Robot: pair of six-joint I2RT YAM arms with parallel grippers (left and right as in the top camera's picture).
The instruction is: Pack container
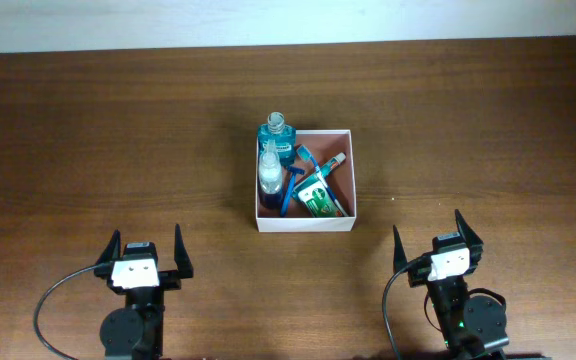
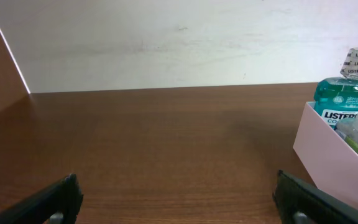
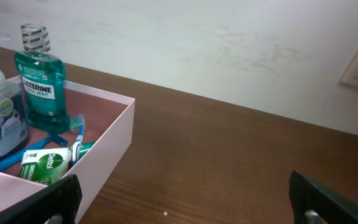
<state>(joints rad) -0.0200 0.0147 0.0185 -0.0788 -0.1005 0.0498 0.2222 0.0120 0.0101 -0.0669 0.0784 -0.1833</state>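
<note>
- The container (image 1: 306, 224) sits mid-table (image 1: 88, 130), a little right of centre, open top up.
- Inside it: a teal mouthwash bottle (image 1: 278, 135) upright in the far-left corner, a clear pump bottle (image 1: 269, 175) just near of it along the left wall, a blue toothbrush (image 1: 290, 188) lying slantwise, and a green packet (image 1: 320, 197) toward the near-right.
- The far-right part of the floor is bare — there is room for more.
- The left gripper (image 1: 147, 250) hangs at the near edge, fingers spread, nothing between them.
- The right gripper (image 1: 432, 240) is likewise spread and empty, near-right of the container and well apart from it.
- No loose toiletry shows on the table in any view, so the packing looks done or nearly so — I judge nothing is left but a check, unless more items lie out of view.
</note>
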